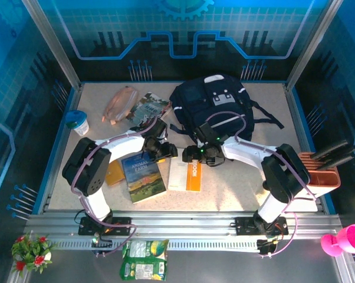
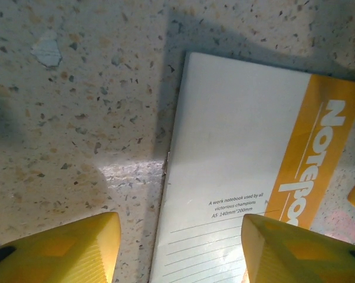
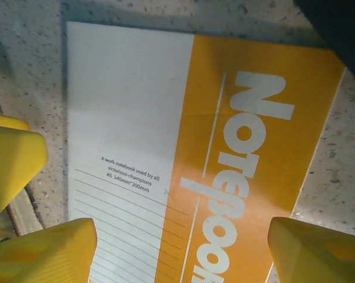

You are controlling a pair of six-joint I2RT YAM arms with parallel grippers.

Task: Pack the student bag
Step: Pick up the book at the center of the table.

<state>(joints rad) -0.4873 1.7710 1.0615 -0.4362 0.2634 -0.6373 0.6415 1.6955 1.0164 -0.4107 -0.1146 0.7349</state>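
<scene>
The navy bag point(image 1: 216, 106) lies at the far middle of the table point(image 1: 224, 188), its straps trailing to the right. Whether its mouth is open cannot be told from above. Just in front of it, both arms bend over a white-and-orange notebook point(image 1: 186, 175) lying flat on the speckled top. The left gripper point(image 2: 177, 233) hangs with its yellow fingers parted astride the notebook's white edge, holding nothing. The right gripper point(image 3: 183, 236) is spread over the orange cover, likewise empty. Further left, a paperback point(image 1: 143, 175), a second book point(image 1: 147, 109), a pink pouch point(image 1: 120, 103) and a blue-lidded cup point(image 1: 77, 122) wait on the table. Packing looks barely begun: nothing can be seen inside the bag, and the notebook, seemingly the item in hand, has yet to be lifted.
</scene>
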